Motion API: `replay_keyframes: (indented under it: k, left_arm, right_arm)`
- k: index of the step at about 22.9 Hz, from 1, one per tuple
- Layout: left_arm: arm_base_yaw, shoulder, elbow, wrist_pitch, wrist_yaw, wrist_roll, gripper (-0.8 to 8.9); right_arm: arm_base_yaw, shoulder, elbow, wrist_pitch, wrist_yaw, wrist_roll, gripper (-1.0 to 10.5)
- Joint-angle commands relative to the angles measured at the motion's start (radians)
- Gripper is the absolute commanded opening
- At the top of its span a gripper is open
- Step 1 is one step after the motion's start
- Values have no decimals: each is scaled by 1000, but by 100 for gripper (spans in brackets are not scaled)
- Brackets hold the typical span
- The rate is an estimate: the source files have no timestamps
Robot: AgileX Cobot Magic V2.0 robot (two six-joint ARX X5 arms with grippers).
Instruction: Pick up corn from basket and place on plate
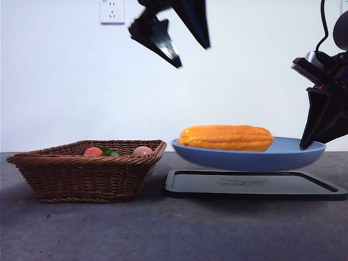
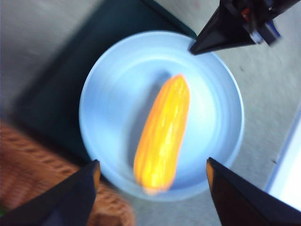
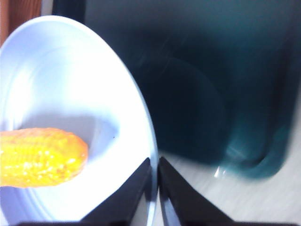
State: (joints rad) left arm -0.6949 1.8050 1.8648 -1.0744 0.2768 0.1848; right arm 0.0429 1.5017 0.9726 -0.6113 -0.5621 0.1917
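The orange-yellow corn [image 1: 225, 137] [image 2: 162, 134] [image 3: 37, 157] lies lengthwise in the blue plate [image 1: 261, 157] [image 2: 113, 108] [image 3: 56, 75]. The plate hangs tilted a little above the black tray [image 1: 255, 185]. My right gripper [image 1: 304, 145] [image 3: 154, 162] [image 2: 193, 49] is shut on the plate's right rim and holds it up. High over the plate, my left gripper [image 1: 191, 56] [image 2: 151, 164] is open and holds nothing. To the left on the table stands the brown wicker basket [image 1: 87, 174] [image 2: 28, 160].
A red fruit [image 1: 93, 152] and a peach fruit [image 1: 142, 151] lie in the basket with a bit of green between them. The black tray [image 2: 70, 70] [image 3: 197, 94] lies flat under the plate, right of the basket. A white wall with a socket [image 1: 112, 11] stands behind.
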Motion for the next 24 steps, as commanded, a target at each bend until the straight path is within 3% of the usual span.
replay_keyframes:
  k: [1,8,16,21,24]
  left_arm:
    - [24,-24,49,-15,0,5,367]
    - [84,-105,50,-35,0,-3,366]
    - [85,-131,50,-37,0,-10,365]
    - [90,-131,50,-37,0,-10,365]
    - [94,-131,50,-37,-1,-10,365]
  right_arm:
    - [-18,60,71,13,-5,8,3]
    - [-34,273,246,24,39,-2,3]
    - [-34,367,257,61,48,-21,4]
    - [-34,366,257,62,65,-21,204]
    - [-43,337,260,32,65,-28,209]
